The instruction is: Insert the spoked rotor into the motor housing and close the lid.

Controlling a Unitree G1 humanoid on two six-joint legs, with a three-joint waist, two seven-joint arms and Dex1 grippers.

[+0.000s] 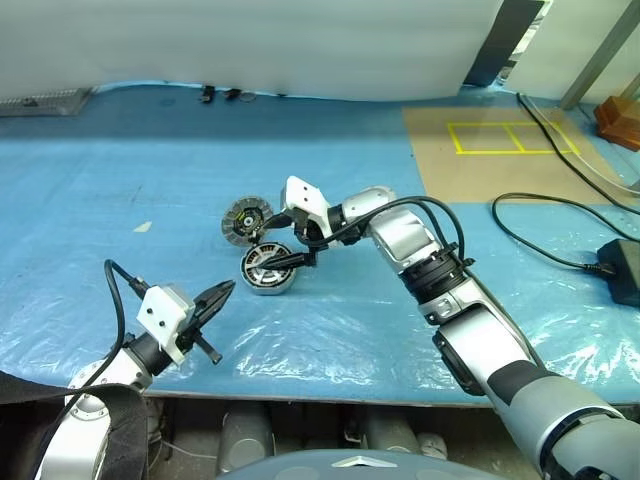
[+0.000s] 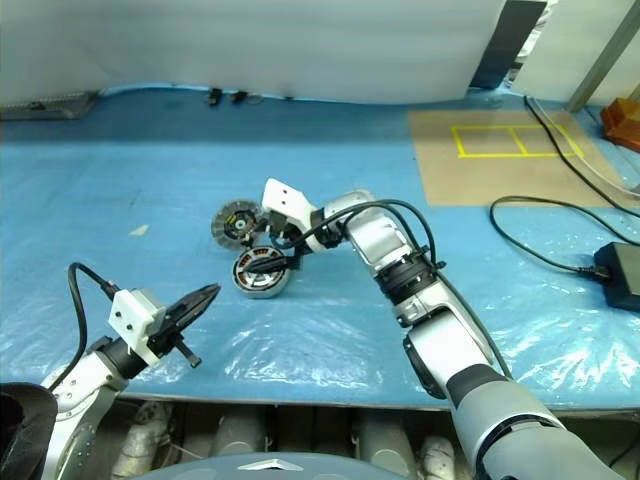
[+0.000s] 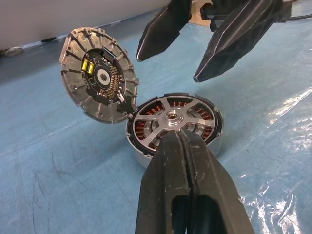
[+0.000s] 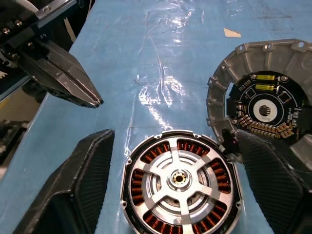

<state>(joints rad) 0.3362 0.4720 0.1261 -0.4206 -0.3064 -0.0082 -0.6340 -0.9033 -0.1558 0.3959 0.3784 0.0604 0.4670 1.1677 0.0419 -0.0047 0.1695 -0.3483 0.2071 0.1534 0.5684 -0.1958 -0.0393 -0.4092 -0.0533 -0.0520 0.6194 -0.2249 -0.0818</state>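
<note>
Blue plastic sheeting covers the counter (image 1: 120, 200), and the motor housing (image 1: 268, 269) sits on it near the middle, well back from the near edge. Inside it lies the spoked rotor (image 4: 179, 178), flat and level with the rim, copper windings showing between its spokes. The lid (image 1: 243, 217) stands tilted up on the housing's far-left side, its lower edge touching the housing rim (at what looks like a hinge point), its circuit face turned toward the housing.

The right claw (image 1: 292, 250) hangs over the housing with its fingers spread wide, one on either side of the rim, gripping nothing; the finger (image 4: 273, 175) on the lid's side lies very near the lid's lower edge, and whether they touch I cannot tell. The left claw (image 1: 216, 298) is clenched tight and empty, hovering near the counter's front edge, pointing at the housing but apart from it.

Room is widest over the left half of the sheet, bare but for a small pale scrap (image 1: 143, 227). To the right lie a brown board with yellow tape (image 1: 500, 150) and a black cable (image 1: 540, 235) running to a dark box (image 1: 625, 270) at the right edge.
</note>
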